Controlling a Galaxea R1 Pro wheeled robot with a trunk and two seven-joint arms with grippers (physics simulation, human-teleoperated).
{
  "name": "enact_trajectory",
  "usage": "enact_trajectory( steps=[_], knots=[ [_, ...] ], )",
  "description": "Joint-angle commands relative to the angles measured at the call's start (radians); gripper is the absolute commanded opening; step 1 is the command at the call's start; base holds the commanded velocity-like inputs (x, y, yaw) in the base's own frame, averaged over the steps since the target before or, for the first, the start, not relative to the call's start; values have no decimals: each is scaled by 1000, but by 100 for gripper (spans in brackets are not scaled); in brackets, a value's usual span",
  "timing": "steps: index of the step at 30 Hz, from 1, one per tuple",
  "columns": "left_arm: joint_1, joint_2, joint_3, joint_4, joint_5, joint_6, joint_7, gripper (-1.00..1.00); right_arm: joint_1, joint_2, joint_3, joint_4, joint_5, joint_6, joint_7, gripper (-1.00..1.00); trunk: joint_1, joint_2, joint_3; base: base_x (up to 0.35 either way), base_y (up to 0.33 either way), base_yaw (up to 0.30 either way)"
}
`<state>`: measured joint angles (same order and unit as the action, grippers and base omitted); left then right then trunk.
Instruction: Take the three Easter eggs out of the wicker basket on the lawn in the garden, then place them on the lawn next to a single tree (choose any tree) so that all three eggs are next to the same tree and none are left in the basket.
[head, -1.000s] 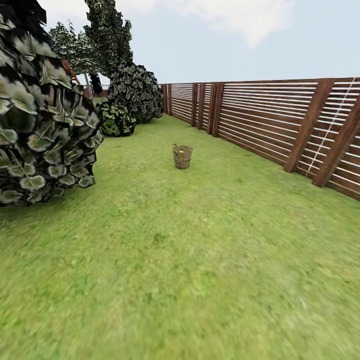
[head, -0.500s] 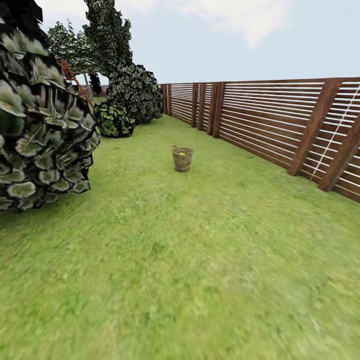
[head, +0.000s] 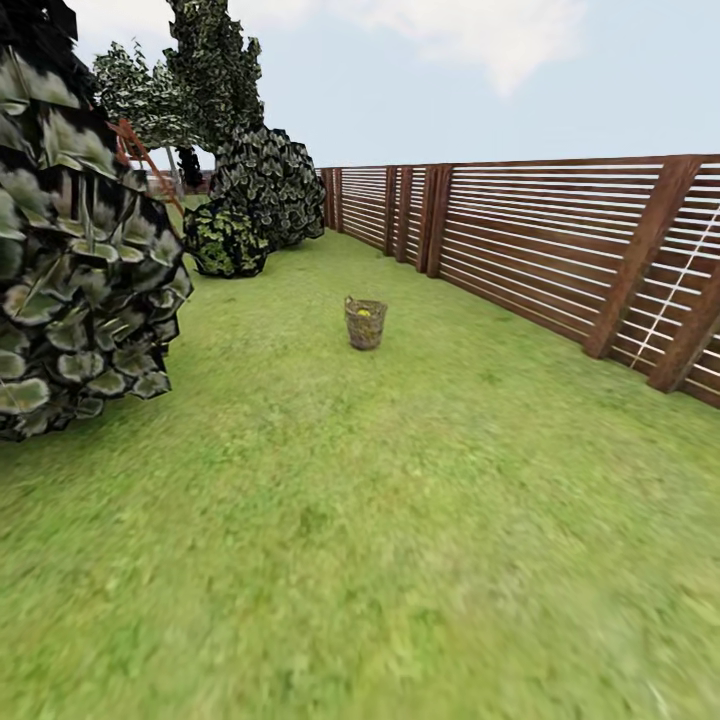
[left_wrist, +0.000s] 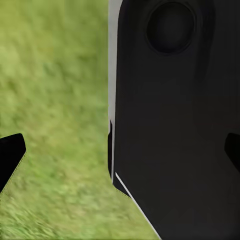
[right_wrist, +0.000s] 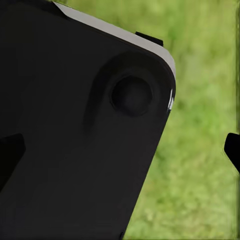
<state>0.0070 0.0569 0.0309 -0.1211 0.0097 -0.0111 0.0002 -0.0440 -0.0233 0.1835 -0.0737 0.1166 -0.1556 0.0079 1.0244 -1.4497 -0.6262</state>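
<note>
We're looking past the dark, pale-flecked leafy bush (head: 85, 250) at left, across the broad green grass lawn (head: 360, 520) to the round brown woven wicker basket (head: 365, 323) standing mid-lawn, something yellow (head: 364, 312) peeking inside, with the brown slatted wooden fence (head: 560, 250) at right. We're judging this as the approach step; next we need to get within reach. Both end effectors' fingertips are sitting wide apart, holding nothing.

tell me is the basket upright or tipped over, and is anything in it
Upright: the wicker basket stands on the lawn, rim on top. Something yellow shows inside; how many eggs, cannot tell.
</note>
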Motion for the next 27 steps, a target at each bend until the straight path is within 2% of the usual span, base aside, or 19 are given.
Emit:
enact_trajectory(
  steps=[1,21,27],
  knots=[
    [1,0,3,-2,1,-1,0,100,0,-1,-3,1,11,-3,1,100,1,0,-1,324,0,0],
    [1,0,1,-2,1,-1,0,100,0,0,-2,0,12,-12,0,100,1,0,-1,324,0,0],
    [1,0,2,-2,1,-1,0,100,0,1,-2,0,13,-13,0,100,1,0,-3,324,0,141]
  ],
)
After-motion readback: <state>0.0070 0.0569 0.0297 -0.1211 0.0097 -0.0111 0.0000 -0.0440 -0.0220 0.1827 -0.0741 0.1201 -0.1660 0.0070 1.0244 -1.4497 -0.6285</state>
